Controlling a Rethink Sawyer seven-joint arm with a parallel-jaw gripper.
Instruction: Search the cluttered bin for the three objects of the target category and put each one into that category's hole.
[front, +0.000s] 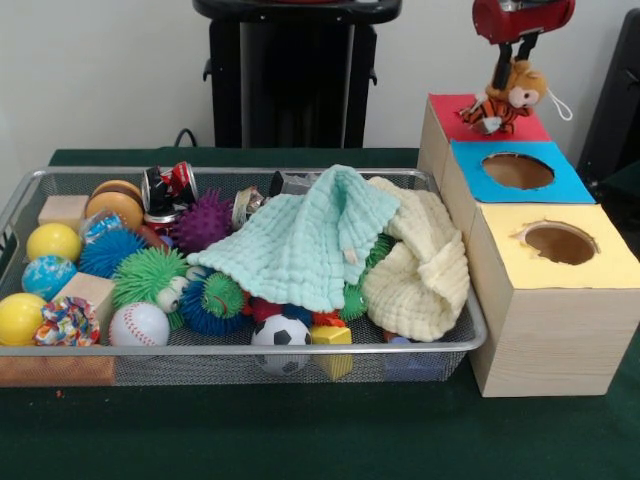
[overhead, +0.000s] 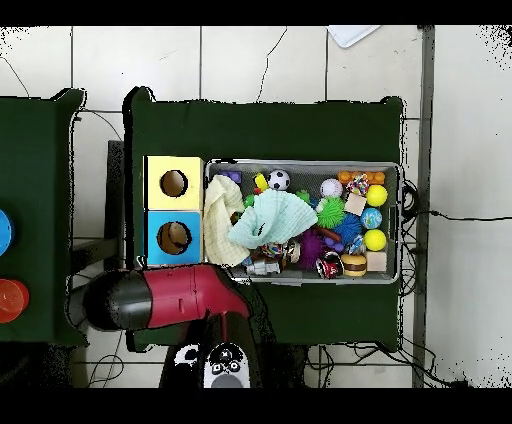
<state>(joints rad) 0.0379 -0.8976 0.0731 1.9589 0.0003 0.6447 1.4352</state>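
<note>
My gripper (front: 516, 48) hangs at the top right of the front view, shut on the head of the orange striped monkey plush (front: 505, 98). The monkey dangles just above the red paper surround (front: 448, 108) at the far end of the pale wooden box (front: 550, 335) and hides the red hole. In the overhead view my red arm (overhead: 170, 297) covers that end of the box (overhead: 150, 210), and the gripper is hidden under it. The wire mesh bin (front: 240, 351) stands left of the box, full of clutter; it also shows in the overhead view (overhead: 300, 163). No other monkey plush shows.
A mint cloth (front: 305, 245) and a cream cloth (front: 420, 270) cover the bin's right half. Spiky balls, a soccer ball (front: 280, 333), a baseball (front: 138, 324) and wooden blocks fill the rest. The blue-surrounded hole (front: 517, 170) and yellow-surrounded hole (front: 560, 243) lie nearer the camera.
</note>
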